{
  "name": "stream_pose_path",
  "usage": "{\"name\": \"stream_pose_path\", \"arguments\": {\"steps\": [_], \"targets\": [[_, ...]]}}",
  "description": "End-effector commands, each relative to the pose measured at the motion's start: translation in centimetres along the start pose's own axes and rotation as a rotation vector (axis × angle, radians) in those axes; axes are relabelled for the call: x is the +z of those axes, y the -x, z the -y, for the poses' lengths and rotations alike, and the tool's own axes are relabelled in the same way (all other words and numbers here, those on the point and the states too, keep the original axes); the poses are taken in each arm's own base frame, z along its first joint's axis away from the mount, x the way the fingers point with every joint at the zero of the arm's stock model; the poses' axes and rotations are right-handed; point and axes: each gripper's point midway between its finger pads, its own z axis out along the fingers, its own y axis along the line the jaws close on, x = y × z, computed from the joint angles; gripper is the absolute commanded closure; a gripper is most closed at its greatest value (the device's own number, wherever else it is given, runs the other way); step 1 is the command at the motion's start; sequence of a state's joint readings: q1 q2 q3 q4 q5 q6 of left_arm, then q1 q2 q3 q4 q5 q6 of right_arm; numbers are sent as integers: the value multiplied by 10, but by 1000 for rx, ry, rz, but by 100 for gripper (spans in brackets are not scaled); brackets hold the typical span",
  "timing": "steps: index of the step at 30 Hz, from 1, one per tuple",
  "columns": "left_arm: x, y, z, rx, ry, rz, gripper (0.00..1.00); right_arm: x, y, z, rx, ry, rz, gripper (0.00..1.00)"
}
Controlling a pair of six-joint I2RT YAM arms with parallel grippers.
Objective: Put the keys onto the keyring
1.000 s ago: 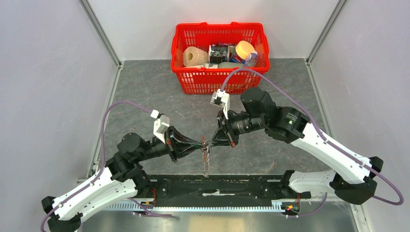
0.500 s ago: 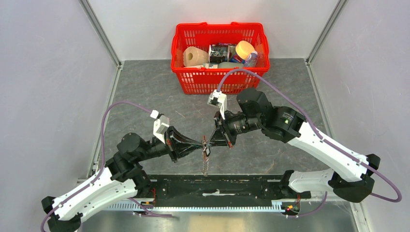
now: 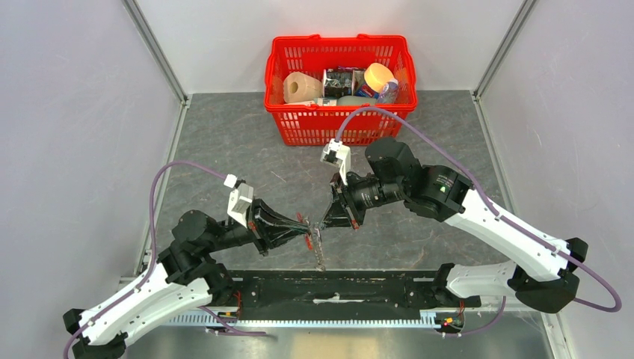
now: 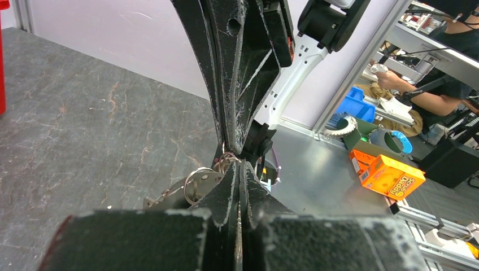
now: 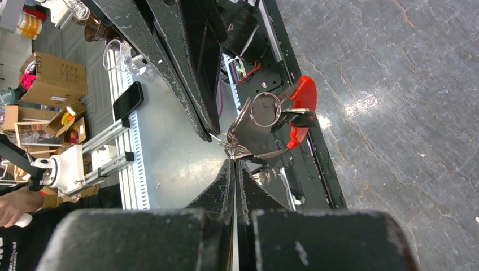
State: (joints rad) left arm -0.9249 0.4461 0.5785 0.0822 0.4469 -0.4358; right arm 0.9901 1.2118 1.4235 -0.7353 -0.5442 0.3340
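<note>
Both the left jaws and the right jaws are pressing shut, tip to tip, pinching the keyring [image 3: 315,233] by its silvery rings [image 5: 233,148] above the near middle of the counter [image 3: 224,146]. Its red strap [image 5: 303,96] and chain [image 3: 320,258] are dangling: light, floppy, slippery metal, so the stiff split ring [image 5: 265,109] is looking the surest hold.

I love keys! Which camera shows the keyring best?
Right wrist view: the keyring is close up, red strap and round ring clear. Left wrist view shows silvery rings and a flat grey metal piece; top view, a tiny dangling bunch.
</note>
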Motion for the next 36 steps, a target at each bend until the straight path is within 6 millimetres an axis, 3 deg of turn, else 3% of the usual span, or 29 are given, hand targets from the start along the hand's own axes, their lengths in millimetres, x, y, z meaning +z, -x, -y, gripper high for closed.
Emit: {"name": "stream_pose_path", "arguments": {"steps": [1,19,36], "targets": [[-1,13,14,59,-73,47,98,-7,20,-9,-26,10,70,100],[-1,28,19,65,-96,145,98,1,18,-23,3,129,104,100],[-8,47,39,61,-177,233,98,-11,20,-36,7,179,164,100]]}}
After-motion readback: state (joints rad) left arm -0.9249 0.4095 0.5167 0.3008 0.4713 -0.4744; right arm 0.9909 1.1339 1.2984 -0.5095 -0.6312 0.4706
